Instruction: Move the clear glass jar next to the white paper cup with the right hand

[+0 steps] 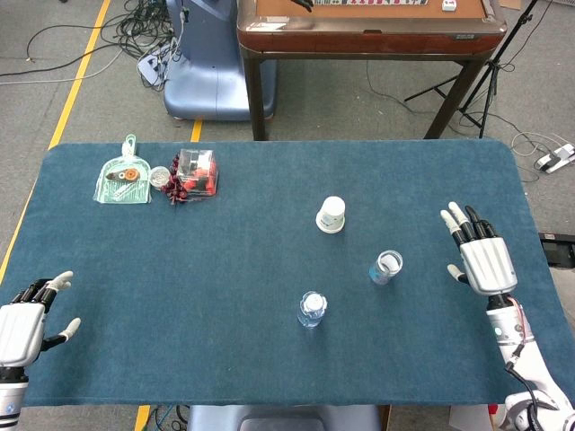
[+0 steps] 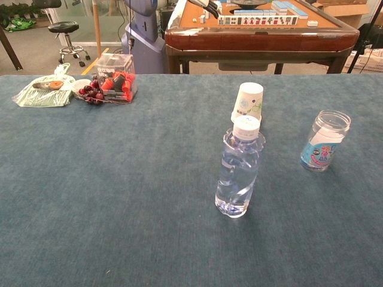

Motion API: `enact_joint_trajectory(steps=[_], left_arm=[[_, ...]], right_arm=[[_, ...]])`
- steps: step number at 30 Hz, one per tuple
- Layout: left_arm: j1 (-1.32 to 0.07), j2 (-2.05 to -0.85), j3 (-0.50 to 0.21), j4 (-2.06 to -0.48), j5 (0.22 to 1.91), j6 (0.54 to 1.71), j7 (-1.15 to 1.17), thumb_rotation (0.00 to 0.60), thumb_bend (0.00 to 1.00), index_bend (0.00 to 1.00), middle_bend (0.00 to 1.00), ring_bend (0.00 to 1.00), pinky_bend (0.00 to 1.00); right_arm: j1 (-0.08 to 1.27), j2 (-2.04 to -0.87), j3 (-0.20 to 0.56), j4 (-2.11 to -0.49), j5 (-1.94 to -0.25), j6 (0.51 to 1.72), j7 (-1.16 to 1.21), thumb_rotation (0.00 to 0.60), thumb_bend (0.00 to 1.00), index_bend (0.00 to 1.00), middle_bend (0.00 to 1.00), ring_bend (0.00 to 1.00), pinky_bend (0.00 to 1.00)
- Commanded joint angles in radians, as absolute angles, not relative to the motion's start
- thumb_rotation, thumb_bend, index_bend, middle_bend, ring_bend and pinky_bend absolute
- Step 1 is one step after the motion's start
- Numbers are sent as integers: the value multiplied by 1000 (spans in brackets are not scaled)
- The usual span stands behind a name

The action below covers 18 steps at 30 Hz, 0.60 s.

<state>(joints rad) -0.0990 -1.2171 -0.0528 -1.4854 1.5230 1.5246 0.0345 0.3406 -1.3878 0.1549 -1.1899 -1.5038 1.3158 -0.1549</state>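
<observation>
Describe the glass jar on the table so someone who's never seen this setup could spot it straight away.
On the blue table, look toward the right side, near the open right hand. The clear glass jar stands upright, apart from the white paper cup and the water bottle. Unlike them, it is lidless, with a blue label.

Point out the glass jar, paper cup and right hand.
clear glass jar (image 2: 324, 143), chest view, labelled wall.
white paper cup (image 1: 331, 214), head view, upturned base.
right hand (image 1: 485, 262), head view, back of palm.

1 jar (image 1: 386, 267), 1 cup (image 1: 331, 215), 1 bottle (image 1: 312, 309).
</observation>
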Motion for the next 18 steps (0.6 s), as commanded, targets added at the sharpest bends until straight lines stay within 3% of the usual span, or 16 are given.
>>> enact_joint_trajectory(steps=[1,6,11,18], left_arm=[[-98,-1216,-53,-1487,1522,1525,33,600,233,171,313,225,345],[-97,-1212,-53,-1490,1520,1525,30,600,234,172,313,225,344],[-97,-1206,-52,-1495,1515,1520,27,600,233,173,313,225,345],[-98,-1199,-51,-1501,1508,1510,23,600,234,174,313,226,345]], right_arm=[[365,-1416,152,-1174,-1511,1294,-163,600,0,8,39,5,265],[398,-1448,140,-1147,-1516,1253,-123,600,0,0,20,2,291],[425,-1495,128,-1087,-1537,1248,-114,600,0,0,7,0,187],[458,-1552,117,-1021,-1553,1239,-102,600,0,0,0,0,149]])
